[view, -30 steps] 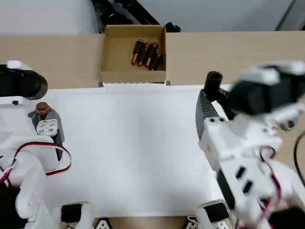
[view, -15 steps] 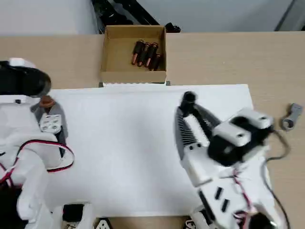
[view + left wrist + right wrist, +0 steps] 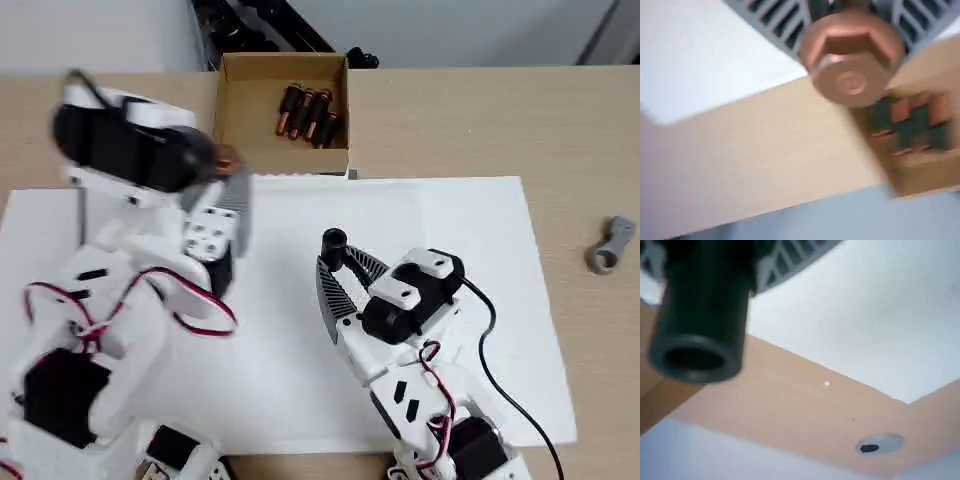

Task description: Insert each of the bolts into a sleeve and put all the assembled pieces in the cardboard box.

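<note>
Work above bench (image 3: 450, 120), short of box (image 3: 232, 110) at 12 o'clock. With right hand (image 3: 338, 265) clamped on sleeve (image 3: 333, 240) near centre and left hand (image 3: 230, 178) clamped on bolt (image 3: 228, 158) at 11 o'clock, line up both axes first, then slide in slowly; otherwise likely to jam.

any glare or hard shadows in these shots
High view: even light, no glare or hard shadows on the white sheet. Left wrist view: a soft sheen on the head of the bolt. Right wrist view: the sleeve is dark, its bore in shade.
</note>
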